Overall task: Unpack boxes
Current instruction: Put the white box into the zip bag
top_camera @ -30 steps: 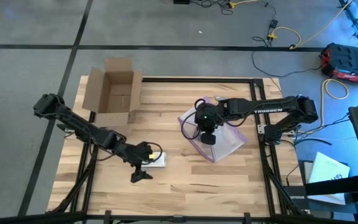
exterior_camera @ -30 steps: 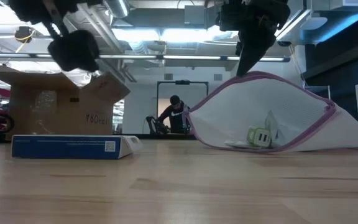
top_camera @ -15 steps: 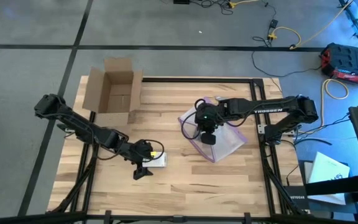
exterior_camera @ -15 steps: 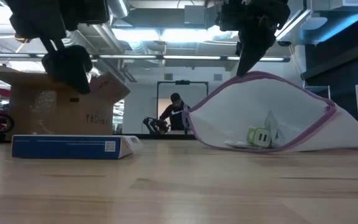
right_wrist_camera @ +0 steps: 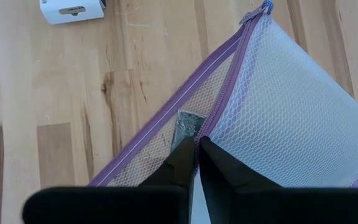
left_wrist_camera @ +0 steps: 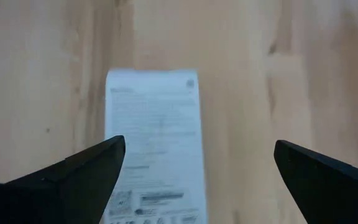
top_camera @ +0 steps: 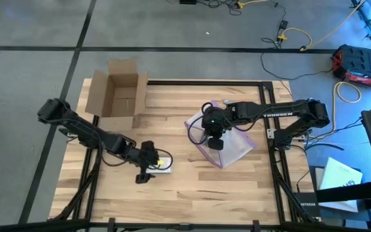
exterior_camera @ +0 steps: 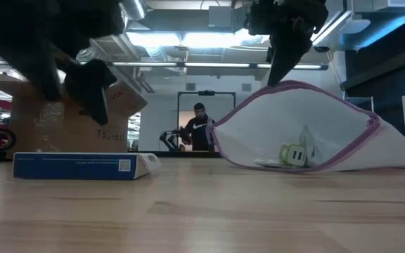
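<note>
From above: open box (top_camera: 116, 95) at the table's far left corner, emptied. Low down: flat blue carton (exterior_camera: 79, 166) out on the wood. Left wrist: left gripper (left_wrist_camera: 197, 171) spread wide over it. Right wrist: right gripper (right_wrist_camera: 194, 163) pinching the mesh bag (right_wrist_camera: 278, 112) by its rim. Bagging left, probably.
</note>
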`<state>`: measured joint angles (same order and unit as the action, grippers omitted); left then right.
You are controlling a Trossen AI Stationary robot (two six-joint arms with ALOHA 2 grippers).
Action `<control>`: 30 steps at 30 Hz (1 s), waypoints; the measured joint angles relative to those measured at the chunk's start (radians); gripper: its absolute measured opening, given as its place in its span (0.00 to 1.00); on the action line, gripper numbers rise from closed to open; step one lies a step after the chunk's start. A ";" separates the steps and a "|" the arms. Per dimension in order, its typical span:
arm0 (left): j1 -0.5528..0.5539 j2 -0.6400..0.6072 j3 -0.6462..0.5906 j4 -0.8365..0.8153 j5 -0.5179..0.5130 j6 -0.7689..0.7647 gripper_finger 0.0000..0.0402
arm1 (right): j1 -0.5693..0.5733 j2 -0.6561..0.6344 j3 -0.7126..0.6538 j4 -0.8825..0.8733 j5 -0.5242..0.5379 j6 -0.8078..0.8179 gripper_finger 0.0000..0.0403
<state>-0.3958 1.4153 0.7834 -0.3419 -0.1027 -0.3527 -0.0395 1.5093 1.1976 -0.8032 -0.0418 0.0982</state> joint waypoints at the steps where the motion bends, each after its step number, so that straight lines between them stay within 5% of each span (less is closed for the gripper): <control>1: 0.000 0.011 0.000 -0.001 -0.004 0.010 1.00 | 0.000 0.000 0.000 0.000 0.000 0.000 0.02; 30: -0.003 0.165 0.001 0.069 -0.105 0.068 1.00 | 0.000 0.000 0.000 0.002 0.000 0.000 0.02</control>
<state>-0.3985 1.5806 0.7845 -0.2729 -0.2081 -0.2842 -0.0399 1.5093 1.1976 -0.8017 -0.0414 0.0982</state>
